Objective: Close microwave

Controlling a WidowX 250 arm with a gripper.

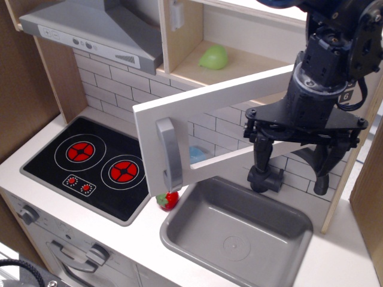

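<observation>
The microwave point(227, 113) is mounted above the sink point(239, 233), its door swung wide over the bench's middle; keypad and clock are hidden. The gripper point(293, 176) is held spread in front of the door's right end, apparently gripping nothing. A strawberry point(168, 200) lies beside the cooktop point(90, 164).

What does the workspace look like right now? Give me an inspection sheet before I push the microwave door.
Surface: white counter with black stovetop and grey sink.
Job's things: microwave door swung wide open, grey handle facing out.
Clutter: red strawberry beside sink; green pear inside the open compartment.
End effector: open, holding nothing, in front of the door's hinged end.
Cables: one near the arm.
Surroundings: grey range hood, white tile wall.
</observation>
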